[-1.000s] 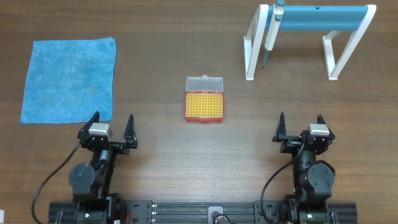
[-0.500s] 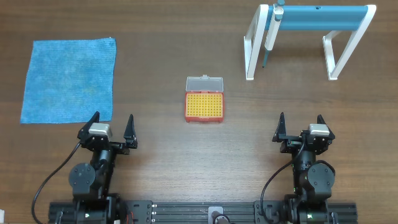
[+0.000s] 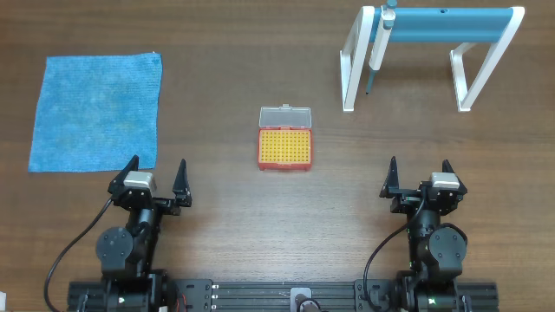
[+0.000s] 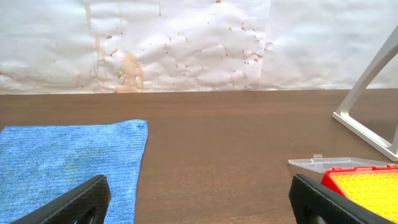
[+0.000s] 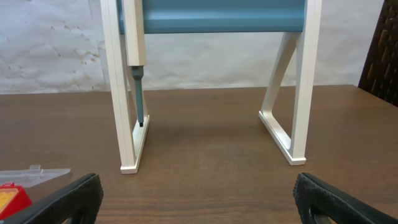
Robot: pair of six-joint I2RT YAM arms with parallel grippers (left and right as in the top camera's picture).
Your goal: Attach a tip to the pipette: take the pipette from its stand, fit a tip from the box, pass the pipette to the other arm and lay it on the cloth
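Left gripper [image 3: 157,166] and right gripper [image 3: 419,166] sit by the near edge of the desk [image 3: 217,78], each with its fingers spread apart and holding nothing. No step looks done. The pipette [image 3: 379,48] hangs in its stand [image 3: 447,23] at the far right corner. The tip box [image 3: 284,149] sits open mid-desk, and the cloth [image 3: 95,111] by the left edge has nothing on it. The whole task is left.

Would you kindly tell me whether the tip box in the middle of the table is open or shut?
Open: the tip box has its clear lid folded back, leaving the yellow tips exposed.
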